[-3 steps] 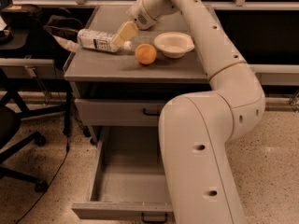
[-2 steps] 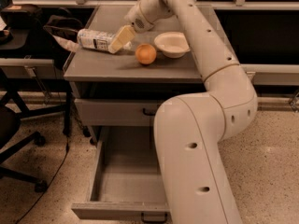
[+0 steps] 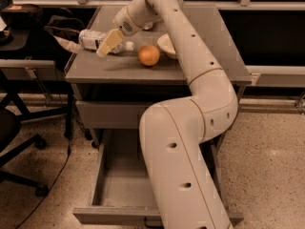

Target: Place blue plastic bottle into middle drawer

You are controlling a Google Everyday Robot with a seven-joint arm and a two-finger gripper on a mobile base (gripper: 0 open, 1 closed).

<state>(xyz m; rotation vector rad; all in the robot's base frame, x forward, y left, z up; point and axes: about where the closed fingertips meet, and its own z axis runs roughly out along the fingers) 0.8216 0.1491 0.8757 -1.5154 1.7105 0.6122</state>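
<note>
Fingers (image 3: 109, 42) of the gripper (image 3: 104, 47): one pale pad visible, laid slantwise across the near side of the task's item; partner pad hidden behind it. Whether they are spread or pinching: cannot tell.

Item 1. Blue plastic bottle (image 3: 90, 38): lying on its side on the tabletop (image 3: 119, 71), directly behind the visible pad, body showing to one side of the fingers and its white cap end to the other.

Item 2. Orange (image 3: 149, 55): on the tabletop near the fingers, just past the cap end.

Item 3. White bowl (image 3: 165, 45): beyond the orange, farther from the fingers, partly behind the arm (image 3: 190, 56).

Item 4. Middle drawer (image 3: 114, 216): pulled out, well below the fingers and toward the camera, interior bare where it shows; the arm's lower link covers part of it.

Handling note (judgement). Step in hand: securing the bottle. Grip should sit square across the body near its middle, not on the tapering neck, since a clear plastic bottle on its side is likely to roll or squirt out. Squeeze only enough to stop slip. Lift straight up before swinging away, clearing the orange, then bring it down past the tabletop edge into the drawer.
</note>
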